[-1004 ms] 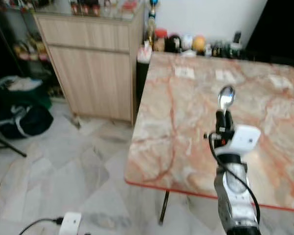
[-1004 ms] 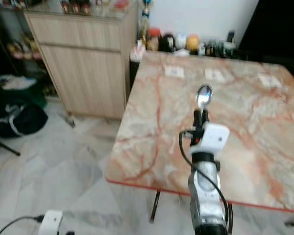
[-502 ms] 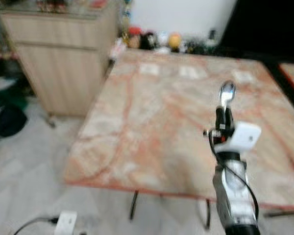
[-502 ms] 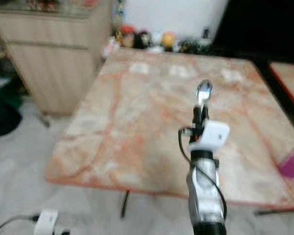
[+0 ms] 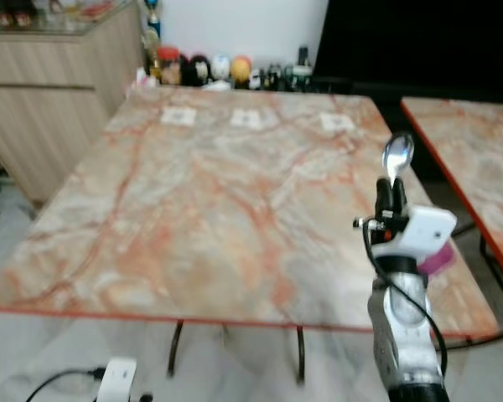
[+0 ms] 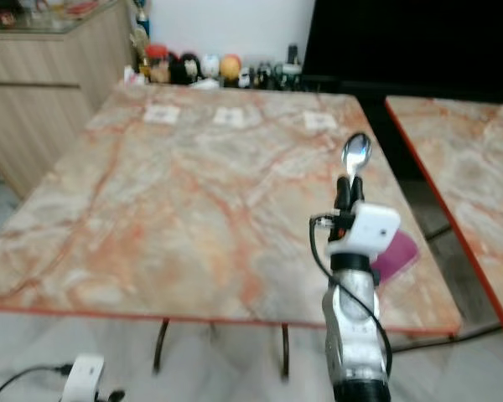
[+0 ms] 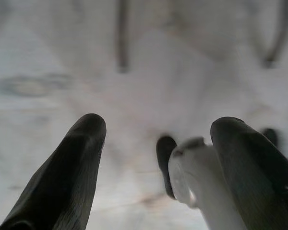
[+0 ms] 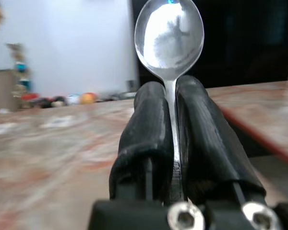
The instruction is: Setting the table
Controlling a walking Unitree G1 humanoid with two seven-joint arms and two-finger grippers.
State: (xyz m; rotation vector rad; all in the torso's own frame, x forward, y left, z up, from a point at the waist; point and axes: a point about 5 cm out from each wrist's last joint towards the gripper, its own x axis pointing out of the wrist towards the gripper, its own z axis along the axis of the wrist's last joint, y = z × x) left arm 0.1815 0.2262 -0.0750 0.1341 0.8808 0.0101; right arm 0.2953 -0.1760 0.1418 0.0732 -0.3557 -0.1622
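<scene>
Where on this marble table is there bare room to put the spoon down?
Most of the table is bare, from the near red edge up to the three small paper squares. The jars stand behind the far edge, not on the table. The right gripper holds the spoon.

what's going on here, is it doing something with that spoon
The robot stands at the near edge of a marble table, with the task of setting it. Its right gripper is raised in front of it, shut on a spoon held pointing forward, tipped a little up. The spoon is not yet on the table. The left gripper is open, pointing at the floor.
</scene>
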